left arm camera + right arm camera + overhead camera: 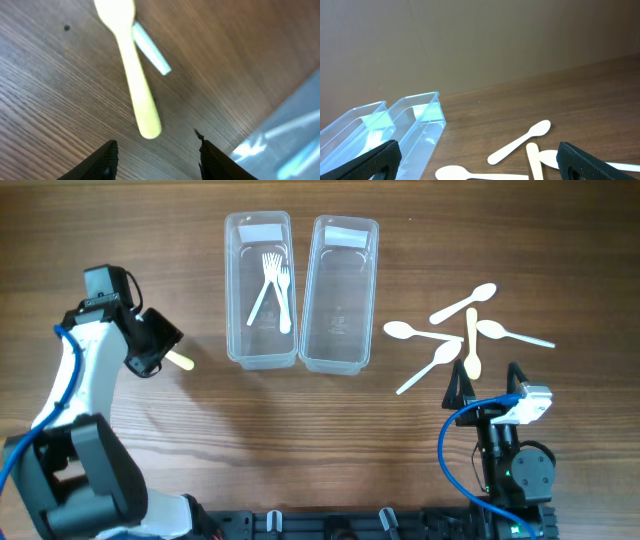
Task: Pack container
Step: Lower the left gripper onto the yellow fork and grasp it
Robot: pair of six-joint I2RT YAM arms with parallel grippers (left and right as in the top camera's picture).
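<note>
Two clear containers stand side by side at the back. The left container (233, 300) holds three white forks (272, 285); the right container (340, 340) looks empty. Several white spoons (437, 362) lie scattered to the right. A cream utensil (181, 361) lies left of the containers, mostly hidden under my left gripper (155, 345). In the left wrist view its handle (136, 80) lies just ahead of the open, empty jaws (157, 147), over a pale strip (150, 47). My right gripper (487, 385) is open and empty, just in front of the spoons (520, 142).
The left container's wall (295, 135) shows at the right of the left wrist view. Both containers (420, 125) show at the left of the right wrist view. Bare wooden tabletop lies between the two arms.
</note>
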